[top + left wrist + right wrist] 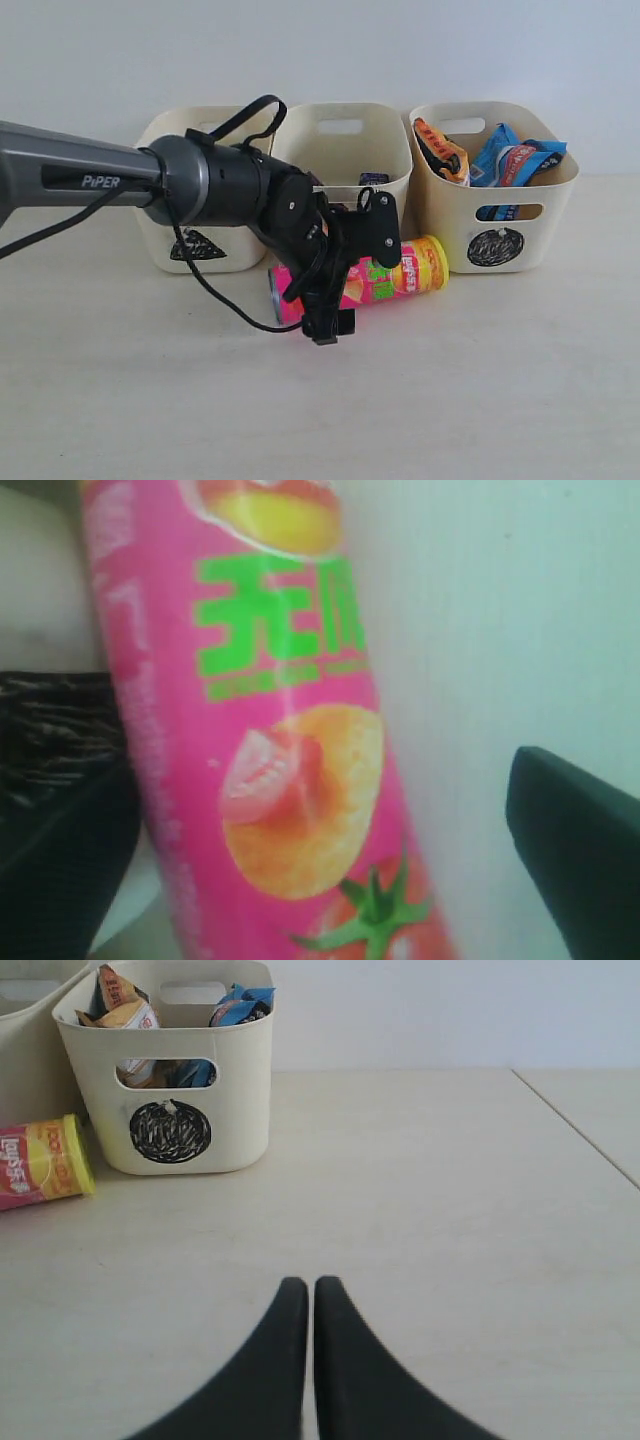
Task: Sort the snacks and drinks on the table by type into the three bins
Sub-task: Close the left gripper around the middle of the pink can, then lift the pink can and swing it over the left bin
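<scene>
The pink chip tube (pixel 375 280) with a yellow end lies on its side on the table (pixel 480 390), in front of the middle bin (pixel 340 150). My left gripper (pixel 352 280) is open and straddles it, one finger on each side. In the left wrist view the tube (pixel 270 730) fills the space between the fingers (pixel 580 860), with a gap beside that finger. The circle bin (pixel 495 215) holds orange (pixel 440 150) and blue packets (pixel 515 160). A dark purple box (pixel 374 179) shows in the middle bin. My right gripper (pixel 312 1285) is shut and empty over bare table. No yellow tube shows.
The triangle bin (pixel 165 140) stands at the left, partly behind the left arm, which also hides the middle bin's mark. In the right wrist view the circle bin (pixel 240 1080) and the tube's yellow end (pixel 75 1155) lie ahead, and a table seam (pixel 580 1125) runs at the far right.
</scene>
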Controlling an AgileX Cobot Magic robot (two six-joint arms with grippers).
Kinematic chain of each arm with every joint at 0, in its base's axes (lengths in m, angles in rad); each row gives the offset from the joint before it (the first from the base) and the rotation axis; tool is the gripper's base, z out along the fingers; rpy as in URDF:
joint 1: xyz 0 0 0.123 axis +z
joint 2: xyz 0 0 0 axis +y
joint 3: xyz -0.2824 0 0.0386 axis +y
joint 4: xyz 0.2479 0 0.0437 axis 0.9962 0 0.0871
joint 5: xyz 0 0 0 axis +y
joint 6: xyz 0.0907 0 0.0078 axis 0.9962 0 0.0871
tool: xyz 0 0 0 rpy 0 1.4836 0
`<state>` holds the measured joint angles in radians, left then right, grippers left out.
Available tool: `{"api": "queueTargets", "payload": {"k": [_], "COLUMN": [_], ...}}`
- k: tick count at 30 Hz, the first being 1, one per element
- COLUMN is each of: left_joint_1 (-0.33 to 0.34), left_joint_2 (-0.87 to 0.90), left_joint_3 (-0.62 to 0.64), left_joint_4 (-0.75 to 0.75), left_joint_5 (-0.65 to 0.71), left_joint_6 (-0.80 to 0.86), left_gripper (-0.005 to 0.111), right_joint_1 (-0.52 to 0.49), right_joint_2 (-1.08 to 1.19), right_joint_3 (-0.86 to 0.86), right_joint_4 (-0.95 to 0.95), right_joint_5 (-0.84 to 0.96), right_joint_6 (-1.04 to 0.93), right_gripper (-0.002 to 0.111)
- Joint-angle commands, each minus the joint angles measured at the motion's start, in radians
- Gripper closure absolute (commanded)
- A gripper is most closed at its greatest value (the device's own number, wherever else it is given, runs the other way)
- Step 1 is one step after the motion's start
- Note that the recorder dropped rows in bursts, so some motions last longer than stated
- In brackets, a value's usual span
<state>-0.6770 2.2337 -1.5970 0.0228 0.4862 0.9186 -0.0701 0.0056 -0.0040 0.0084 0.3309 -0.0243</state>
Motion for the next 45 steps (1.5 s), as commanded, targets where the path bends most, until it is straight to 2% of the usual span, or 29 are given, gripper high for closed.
{"api": "queueTargets", "payload": {"k": [1,6,8,11,12,13,14,15,21,27,37,41,45], "left_joint_1": [-0.007,-0.007,-0.007,-0.007,-0.007,-0.007,-0.007,-0.007,-0.008,-0.018,-0.013,0.032,0.13], "left_joint_2": [0.011,0.011,0.011,0.011,0.011,0.011,0.011,0.011,-0.01,-0.114,-0.359,-0.431,-0.466], "left_joint_3": [0.006,0.006,0.006,0.006,0.006,0.006,0.006,0.006,0.006,0.006,0.006,0.006,0.006], "left_joint_4": [-0.007,-0.007,-0.007,-0.007,-0.007,-0.007,-0.007,-0.007,-0.007,-0.016,-0.052,-0.052,-0.049], "left_joint_5": [-0.014,-0.014,-0.014,0.014,0.035,0.066,0.093,0.128,0.256,0.291,0.325,0.28,0.182], "left_joint_6": [-0.006,-0.008,-0.021,-0.029,-0.029,-0.029,-0.029,-0.024,-0.024,-0.041,-0.179,-0.303,-0.456], "left_gripper": [0.016,0.018,0.027,0.055,0.069,0.088,0.099,0.102,0.103,0.103,0.103,0.103,0.103], "right_joint_1": [0.001,0.001,0.001,0.001,0.001,0.001,0.001,0.001,0.001,0.001,0.001,0.001,0.001], "right_joint_2": [-0.006,-0.006,-0.006,-0.006,-0.006,-0.006,-0.006,-0.006,-0.006,-0.006,-0.006,-0.006,-0.006], "right_joint_3": [0.004,0.004,0.004,0.004,0.004,0.004,0.004,0.004,0.004,0.004,0.004,0.004,0.004], "right_joint_4": [0.0,0.0,0.0,0.0,0.0,0.0,0.0,0.0,0.0,0.0,0.0,0.0,0.0], "right_joint_5": [-0.008,-0.008,-0.008,-0.008,-0.008,-0.008,-0.008,-0.008,-0.008,-0.008,-0.008,-0.008,-0.008], "right_joint_6": [0.0,0.0,0.0,0.0,0.0,0.0,0.0,0.0,0.0,0.0,0.0,0.0,0.0], "right_gripper": [0.109,0.109,0.109,0.109,0.109,0.109,0.109,0.109,0.109,0.109,0.109,0.109,0.109]}}
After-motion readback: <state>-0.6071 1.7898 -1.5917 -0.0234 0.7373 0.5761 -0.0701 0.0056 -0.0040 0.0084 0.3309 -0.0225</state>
